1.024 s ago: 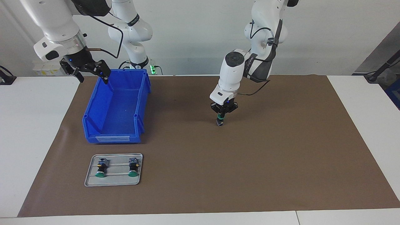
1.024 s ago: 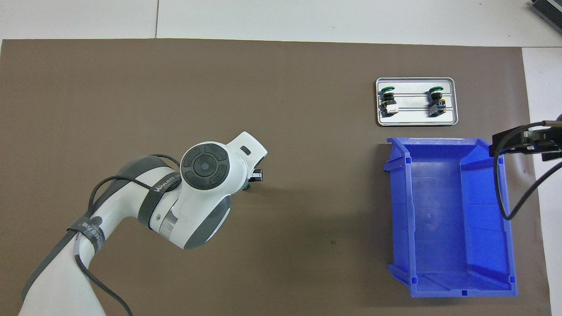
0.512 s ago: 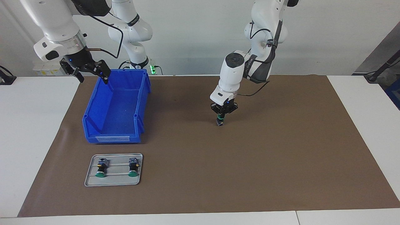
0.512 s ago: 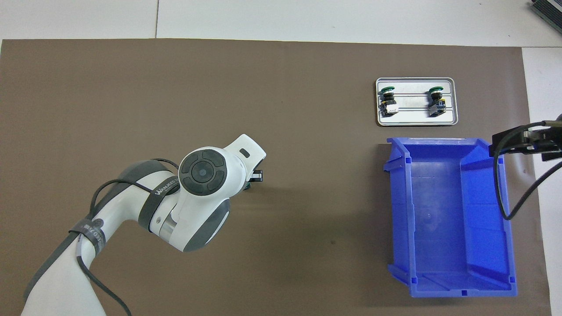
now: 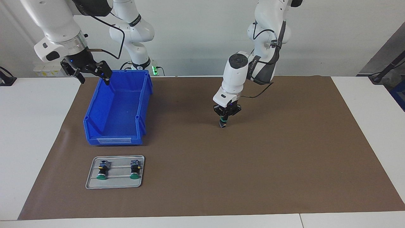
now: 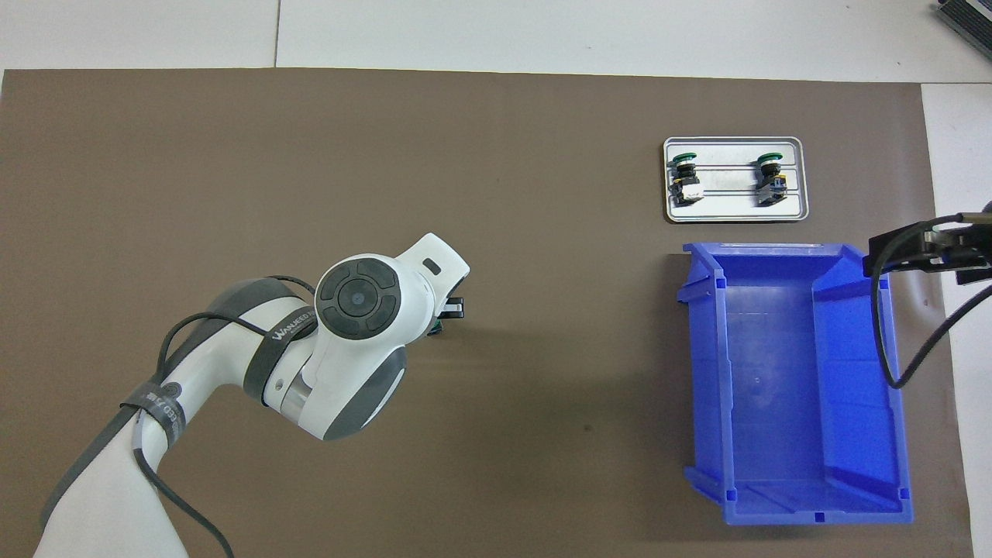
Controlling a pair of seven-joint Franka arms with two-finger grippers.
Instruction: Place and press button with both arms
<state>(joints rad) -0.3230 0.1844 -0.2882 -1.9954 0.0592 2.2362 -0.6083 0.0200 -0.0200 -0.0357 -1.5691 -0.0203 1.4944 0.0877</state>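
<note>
A button [image 5: 223, 123] with a green cap stands upright on the brown mat [image 5: 284, 152] near its middle. My left gripper [image 5: 224, 118] points straight down over it, nearly shut, its fingertips on top of the cap. In the overhead view the left wrist covers the button, and only a green sliver [image 6: 436, 330] shows beside the gripper's black link [image 6: 454, 308]. My right gripper [image 5: 94, 77] hangs open with nothing in it, over the blue bin's [image 5: 144, 104] end nearest the tray; it waits there, and also shows as the right gripper [image 6: 922, 252] in the overhead view.
The empty blue bin [image 6: 701, 372] sits toward the right arm's end of the table. Farther from the robots lies a small metal tray [image 5: 115, 185] [image 6: 735, 213] holding two more green-capped buttons [image 5: 102, 172] [image 5: 135, 171] on their sides. White tabletop borders the mat.
The left arm's wrist and elbow have shifted very slightly, while the button and fingertips stay at the same spot. The right arm has not moved.
</note>
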